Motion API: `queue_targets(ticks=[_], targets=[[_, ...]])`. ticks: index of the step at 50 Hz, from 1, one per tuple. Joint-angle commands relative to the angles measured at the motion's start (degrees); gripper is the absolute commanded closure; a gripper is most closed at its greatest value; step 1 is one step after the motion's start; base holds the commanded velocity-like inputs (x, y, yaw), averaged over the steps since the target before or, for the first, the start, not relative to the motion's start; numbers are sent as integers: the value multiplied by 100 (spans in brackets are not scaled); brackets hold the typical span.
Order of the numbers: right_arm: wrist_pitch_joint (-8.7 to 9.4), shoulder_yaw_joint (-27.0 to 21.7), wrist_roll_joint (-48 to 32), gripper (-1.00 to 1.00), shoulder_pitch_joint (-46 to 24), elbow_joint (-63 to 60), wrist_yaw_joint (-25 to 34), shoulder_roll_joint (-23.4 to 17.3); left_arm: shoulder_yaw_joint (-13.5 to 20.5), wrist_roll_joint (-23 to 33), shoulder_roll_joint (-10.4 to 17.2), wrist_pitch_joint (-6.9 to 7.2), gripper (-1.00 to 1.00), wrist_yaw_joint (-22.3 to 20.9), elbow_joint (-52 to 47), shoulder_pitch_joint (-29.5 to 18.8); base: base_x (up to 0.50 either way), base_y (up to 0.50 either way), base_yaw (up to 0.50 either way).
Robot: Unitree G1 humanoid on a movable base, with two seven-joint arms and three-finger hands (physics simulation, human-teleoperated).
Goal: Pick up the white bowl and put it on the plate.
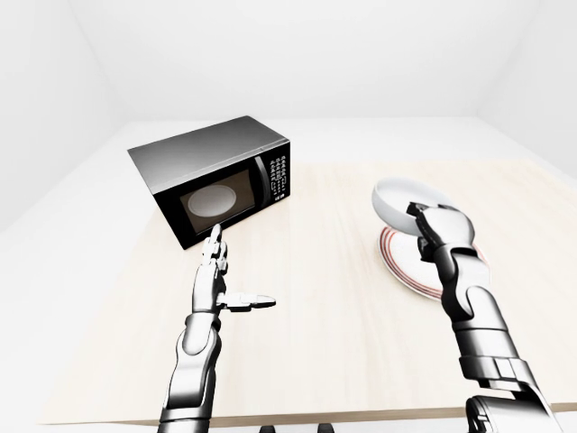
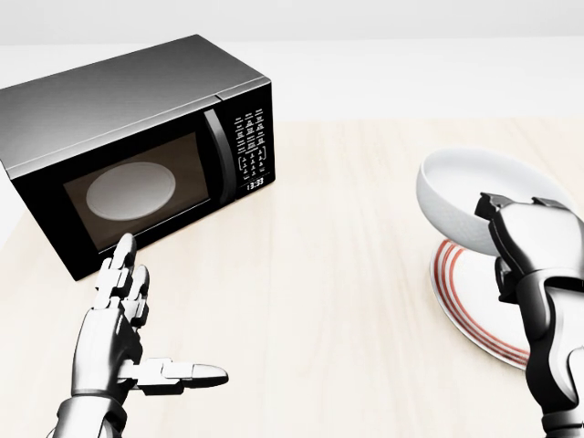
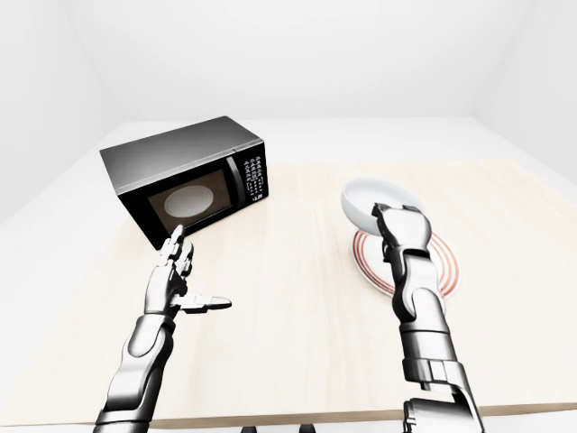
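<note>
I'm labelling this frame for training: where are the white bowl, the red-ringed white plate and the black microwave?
white bowl [image 2: 461, 187]: head view, on its inner wall.
red-ringed white plate [image 2: 453, 285]: head view, on its left rim.
black microwave [image 2: 100, 96]: head view, on its top panel.
</note>
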Motion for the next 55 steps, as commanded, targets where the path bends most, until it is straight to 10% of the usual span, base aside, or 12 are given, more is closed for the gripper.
queue_targets(ticks=[1, 55], targets=[[0, -219, 342, 100, 210, -14, -329, -190, 0, 1, 0, -2, -100, 0, 1, 0, 0, 0, 0], [0, -547, 781, 100, 618, 523, -817, -594, 0, 1, 0, 0, -100, 1, 0, 0, 0, 0, 0]])
